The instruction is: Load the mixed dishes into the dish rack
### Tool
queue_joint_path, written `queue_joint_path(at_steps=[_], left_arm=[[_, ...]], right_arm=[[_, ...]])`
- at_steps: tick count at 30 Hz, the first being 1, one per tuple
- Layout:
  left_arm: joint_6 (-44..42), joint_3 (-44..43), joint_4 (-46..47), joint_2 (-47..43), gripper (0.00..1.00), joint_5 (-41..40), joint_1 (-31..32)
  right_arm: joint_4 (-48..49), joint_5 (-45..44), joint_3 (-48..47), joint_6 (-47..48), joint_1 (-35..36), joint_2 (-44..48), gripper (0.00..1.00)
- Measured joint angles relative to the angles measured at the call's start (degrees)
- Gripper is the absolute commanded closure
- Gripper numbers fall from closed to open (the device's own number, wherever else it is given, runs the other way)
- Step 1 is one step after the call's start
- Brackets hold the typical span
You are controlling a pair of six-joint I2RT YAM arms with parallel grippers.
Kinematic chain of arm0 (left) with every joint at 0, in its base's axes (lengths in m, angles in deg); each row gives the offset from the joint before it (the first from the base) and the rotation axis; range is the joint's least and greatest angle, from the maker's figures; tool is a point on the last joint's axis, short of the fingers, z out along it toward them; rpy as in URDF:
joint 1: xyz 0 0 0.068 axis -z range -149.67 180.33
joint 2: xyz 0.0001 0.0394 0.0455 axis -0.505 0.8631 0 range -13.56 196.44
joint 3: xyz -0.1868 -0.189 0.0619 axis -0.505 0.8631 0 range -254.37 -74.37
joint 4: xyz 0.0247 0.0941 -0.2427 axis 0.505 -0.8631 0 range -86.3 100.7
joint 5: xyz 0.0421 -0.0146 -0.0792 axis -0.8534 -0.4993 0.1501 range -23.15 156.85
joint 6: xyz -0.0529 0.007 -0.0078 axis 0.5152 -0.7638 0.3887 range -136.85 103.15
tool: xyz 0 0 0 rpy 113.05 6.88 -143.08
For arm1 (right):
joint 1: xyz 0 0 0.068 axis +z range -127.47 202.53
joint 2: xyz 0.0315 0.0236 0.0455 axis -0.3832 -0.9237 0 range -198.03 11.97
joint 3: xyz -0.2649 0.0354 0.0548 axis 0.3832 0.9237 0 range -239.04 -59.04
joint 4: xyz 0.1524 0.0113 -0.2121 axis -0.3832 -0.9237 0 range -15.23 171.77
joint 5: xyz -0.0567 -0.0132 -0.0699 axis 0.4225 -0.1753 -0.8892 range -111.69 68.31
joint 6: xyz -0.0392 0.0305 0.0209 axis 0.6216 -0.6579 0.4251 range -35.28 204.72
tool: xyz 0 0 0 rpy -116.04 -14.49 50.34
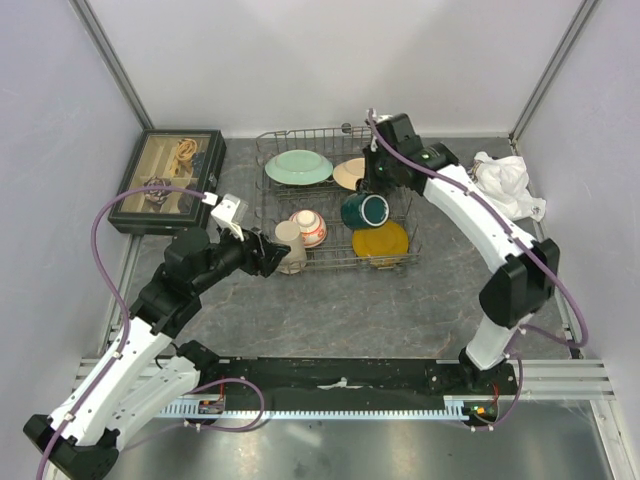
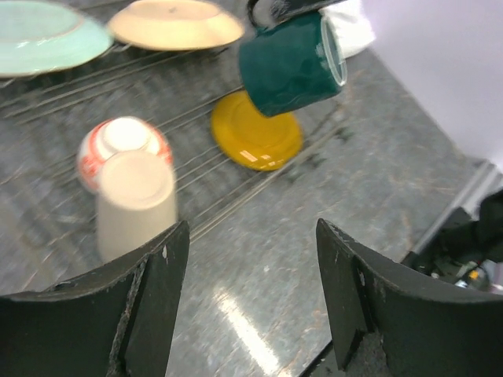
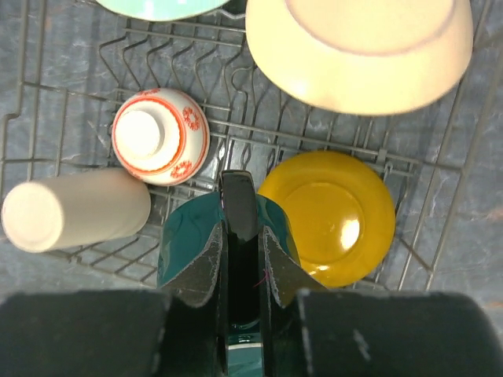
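Note:
The grey wire dish rack (image 1: pixel 300 131) stands at the back centre. In it lie the pale green plate (image 1: pixel 298 167), tan plate (image 1: pixel 350 174), yellow plate (image 1: pixel 380 242), red-orange bowl (image 1: pixel 308 228) upside down, and beige cup (image 1: pixel 290 246) upside down. My right gripper (image 3: pixel 242 236) is shut on the dark green mug (image 3: pixel 185 243) and holds it over the rack, between the bowl (image 3: pixel 159 135) and the yellow plate (image 3: pixel 330 216). My left gripper (image 2: pixel 251 232) is open and empty over the table, just in front of the rack beside the cup (image 2: pixel 134 200).
A dark glass-topped display box (image 1: pixel 168 180) stands left of the rack. A white cloth bundle (image 1: pixel 505 185) lies at the back right. The grey walls close in on both sides and behind.

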Motion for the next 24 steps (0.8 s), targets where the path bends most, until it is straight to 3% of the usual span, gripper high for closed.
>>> queue_joint_path(at_steps=[10, 24], left_arm=[[-1.49, -0.33, -7.48, -0.52, 0.28, -11.78, 0.00], [-2.16, -0.33, -8.33, -1.95, 0.28, -14.71, 0.00]], right_arm=[[-8.87, -8.26, -19.98, 1.90, 6.45, -18.43, 1.00], [-14.78, -10.80, -22.58, 2.51, 7.61, -26.18, 1.00]])
